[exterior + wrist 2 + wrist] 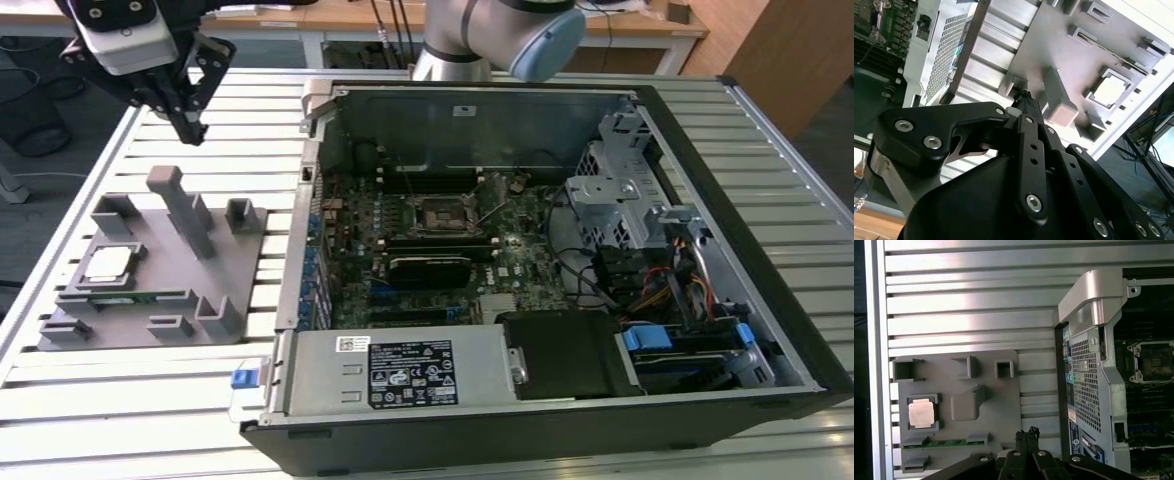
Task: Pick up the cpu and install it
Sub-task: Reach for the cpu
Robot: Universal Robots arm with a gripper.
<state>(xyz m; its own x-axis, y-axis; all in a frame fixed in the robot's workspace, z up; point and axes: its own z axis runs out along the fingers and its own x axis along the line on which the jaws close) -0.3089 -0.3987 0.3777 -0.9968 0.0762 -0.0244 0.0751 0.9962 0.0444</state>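
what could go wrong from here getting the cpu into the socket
1. The gripper has its fingers shut; lowered like that, it would likely press on the cpu instead of gripping it.
2. The tall post on the grey fixture stands right beside the cpu's pocket, so a slanted approach may clip it.
3. The socket sits deep inside the case, so its walls may crowd the fingers.

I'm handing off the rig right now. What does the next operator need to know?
Tool: shut, empty, in the air near the grey fixture, touching nothing.
cpu: lying flat in its pocket on the fixture, not picked up.
Socket: on the board inside the open case, dark centre.
Done: nothing visible. Left: pick-up and install.
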